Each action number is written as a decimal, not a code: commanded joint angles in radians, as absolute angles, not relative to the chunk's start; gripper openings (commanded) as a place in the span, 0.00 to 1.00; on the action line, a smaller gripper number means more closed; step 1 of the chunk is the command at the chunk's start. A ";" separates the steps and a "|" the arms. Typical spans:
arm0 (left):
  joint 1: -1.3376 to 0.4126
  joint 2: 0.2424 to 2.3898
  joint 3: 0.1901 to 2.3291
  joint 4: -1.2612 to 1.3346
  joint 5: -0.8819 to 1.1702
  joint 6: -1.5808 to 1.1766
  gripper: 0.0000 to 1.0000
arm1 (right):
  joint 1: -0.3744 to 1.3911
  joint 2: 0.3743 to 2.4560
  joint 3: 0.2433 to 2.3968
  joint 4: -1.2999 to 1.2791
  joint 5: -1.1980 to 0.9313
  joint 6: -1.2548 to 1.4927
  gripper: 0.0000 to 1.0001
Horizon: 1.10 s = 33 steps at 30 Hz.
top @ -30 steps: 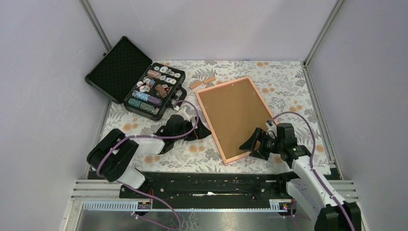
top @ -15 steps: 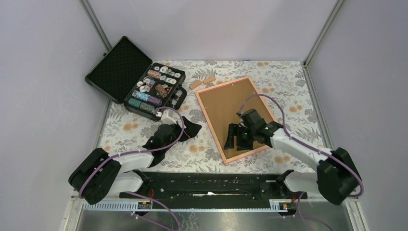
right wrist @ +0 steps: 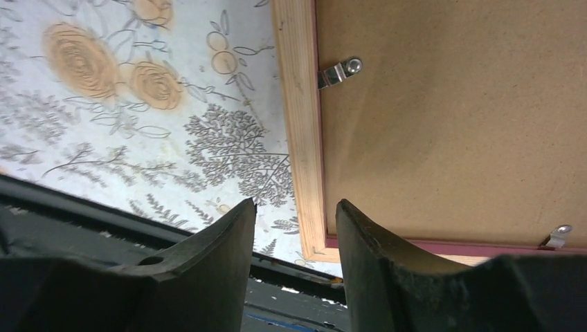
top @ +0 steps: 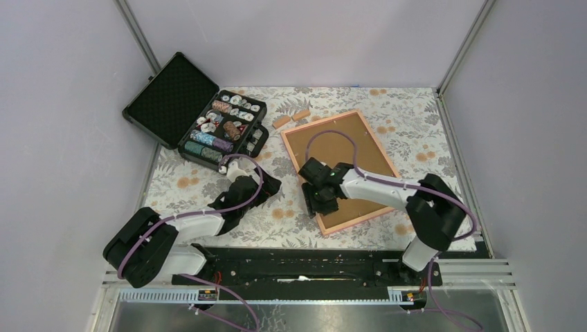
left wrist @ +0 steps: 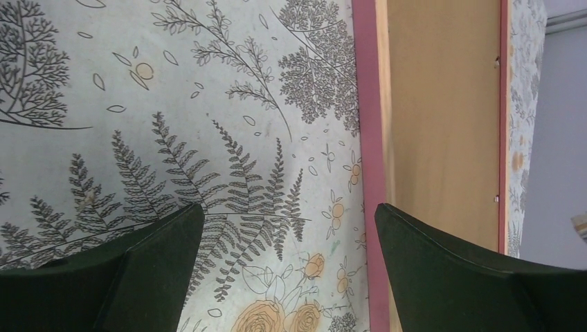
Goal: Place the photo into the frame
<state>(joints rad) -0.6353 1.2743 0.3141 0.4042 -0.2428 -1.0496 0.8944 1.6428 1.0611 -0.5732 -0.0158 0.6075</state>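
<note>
- Pale lilac walls close in a desk (top: 415, 117) covered with a cloth printed with grey ferns and orange flowers.
- At about 10 o'clock on the desk an open black case (top: 173, 97) stands with its lid tipped back, and stacks of coloured chips (top: 221, 128) fill its tray.
- Near 12 o'clock two small wooden blocks (top: 280, 122) (top: 301, 115) lie side by side on the cloth, just beyond the frame's far corner.
- The frame (top: 320, 123), with thin pinkish-orange rails, lies flat a little toward 2 o'clock from the centre. It is back side up and skewed, so its long sides run roughly from 11 to 5 o'clock.
- A plain brown board (top: 332, 149) fills the frame, and small metal clips (right wrist: 337, 72) (right wrist: 557, 236) sit along its edge.
- I cannot tell what lies under the board.
- The left gripper (top: 268, 183) hangs over bare cloth on the frame's 9 o'clock side. Its fingers (left wrist: 138, 256) are spread wide with nothing between them.
- In the left wrist view the frame's long rail (left wrist: 365, 104) runs down to one fingertip, with the board (left wrist: 439, 104) beyond it.
- The right arm reaches across the board, and the right gripper (top: 317, 204) is over the long rail near the frame's 7 o'clock corner.
- Its fingers (right wrist: 208, 256) stand a narrow gap apart and hold nothing. The rail (right wrist: 297, 104) and its corner show through the gap.
- Whether those fingertips touch the wood I cannot tell.
</note>
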 commanded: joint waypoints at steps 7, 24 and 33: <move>-0.609 1.283 0.327 0.448 -0.239 -1.051 0.98 | 0.960 1.816 1.216 -0.719 0.122 0.601 0.45; -0.567 1.324 0.324 0.504 -0.130 -1.038 0.99 | 1.061 1.939 1.197 -0.669 0.302 0.726 0.33; -0.509 1.419 0.311 0.727 0.186 -0.978 0.99 | 1.060 1.761 1.105 -0.535 0.370 0.691 0.00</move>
